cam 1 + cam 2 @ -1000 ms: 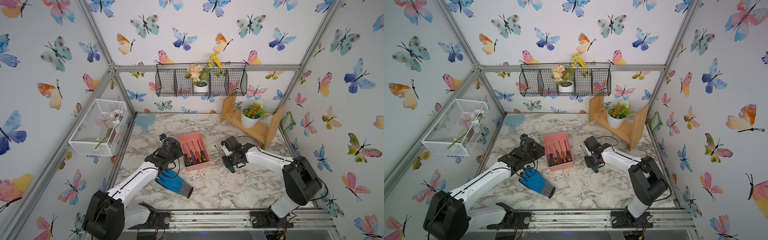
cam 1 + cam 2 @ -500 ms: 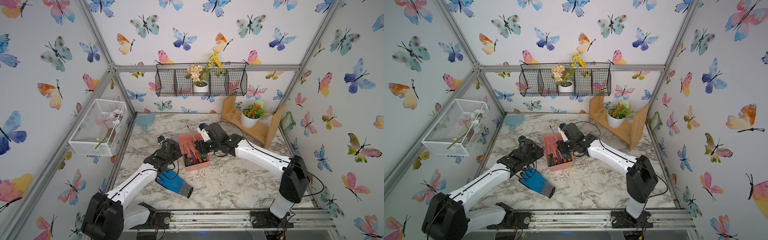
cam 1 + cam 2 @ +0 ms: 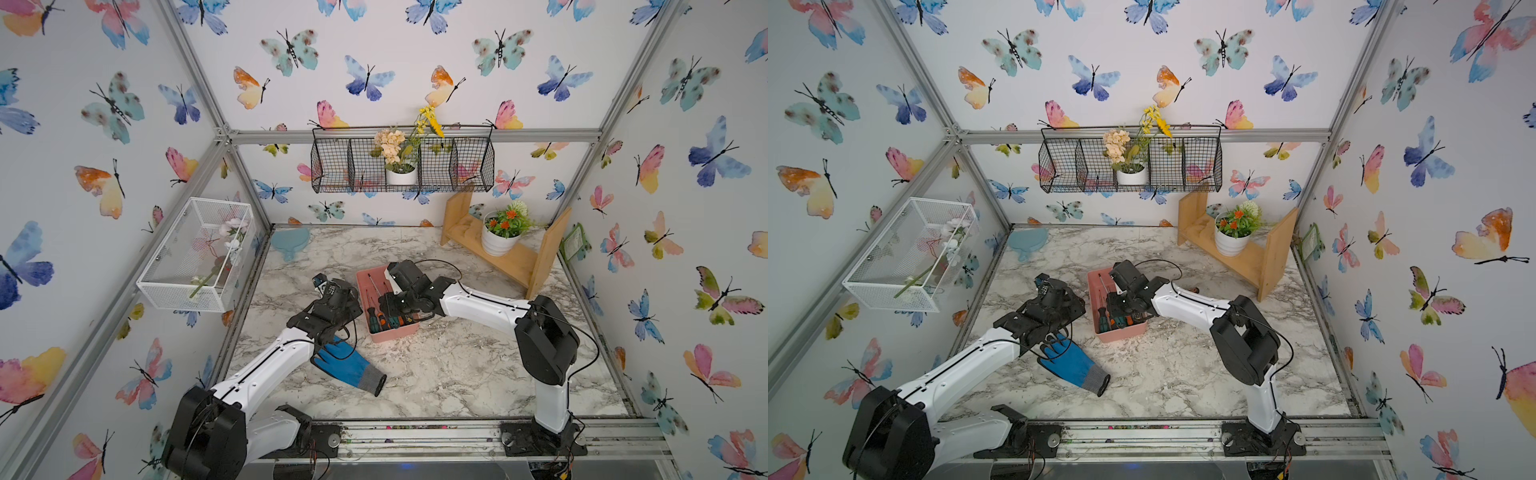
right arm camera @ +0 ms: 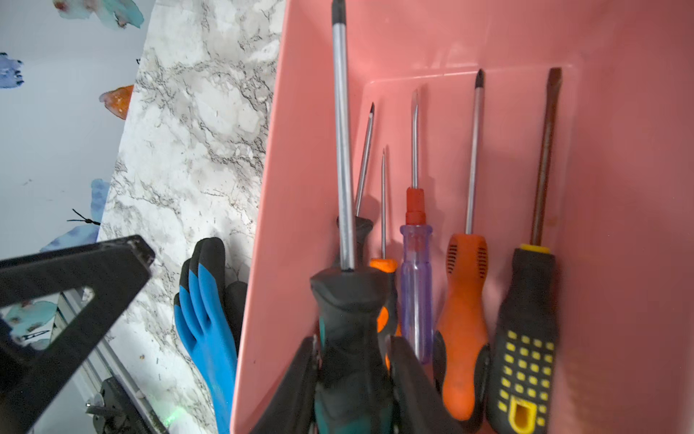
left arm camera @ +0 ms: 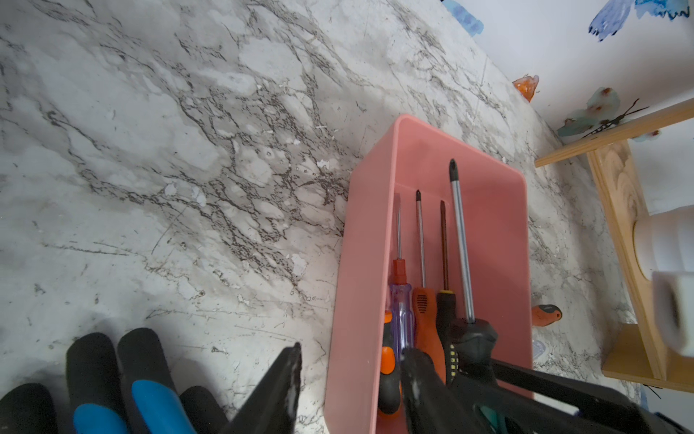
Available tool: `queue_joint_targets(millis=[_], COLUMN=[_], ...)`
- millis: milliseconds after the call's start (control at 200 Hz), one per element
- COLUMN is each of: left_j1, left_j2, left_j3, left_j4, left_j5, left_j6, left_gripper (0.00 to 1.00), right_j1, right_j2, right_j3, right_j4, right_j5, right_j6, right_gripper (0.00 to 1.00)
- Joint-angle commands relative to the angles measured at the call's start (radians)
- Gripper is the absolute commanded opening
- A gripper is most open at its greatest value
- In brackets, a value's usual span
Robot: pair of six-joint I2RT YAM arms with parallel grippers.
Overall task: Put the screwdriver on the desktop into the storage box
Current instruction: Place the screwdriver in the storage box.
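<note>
Since the earlier frames, the right gripper (image 4: 353, 360) has been swung from the desktop (image 3: 436, 374) right of the storage box (image 5: 370, 225) to a position above it. Nearest, a blue glove (image 3: 345, 365) lies flat. Just beyond it, the left gripper (image 5: 353, 357) is held partly open and empty at the box's left wall. The black-and-teal Phillips screwdriver (image 4: 347, 300) is clamped by its handle in the right gripper, over the handles of five stored screwdrivers (image 4: 463, 300), with its shaft pointing far. Before release, the handle should be lowered, the shaft kept parallel to the others and the tip kept inside the far wall.
</note>
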Motion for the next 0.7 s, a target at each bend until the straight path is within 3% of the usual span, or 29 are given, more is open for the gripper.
queue_joint_targets(millis=[0,240,516,691], left_j1=[0.005,0.006,0.006,0.005], left_j2=[-0.019,-0.01,-0.014,-0.011], left_j3=[-0.014,-0.026,-0.029,-0.025], left_j4=[-0.018,0.001,0.003,0.005], left_j5=[-0.034,-0.011,-0.008,-0.009], left_j6=[-0.007,-0.02,-0.023,-0.024], left_gripper=[0.48,0.48,0.48,0.49], right_j1=[0.006,0.006,0.006,0.006], right_j2=[0.029,0.086,0.132,0.056], right_j3=[0.033,0.076,0.11,0.091], right_j4=[0.027,0.042,0.026,0.02], right_j5=[0.01,0.014,-0.007,0.029], right_j6=[0.047,0.1,0.081,-0.018], right_gripper=[0.02,0.03,0.42,0.59])
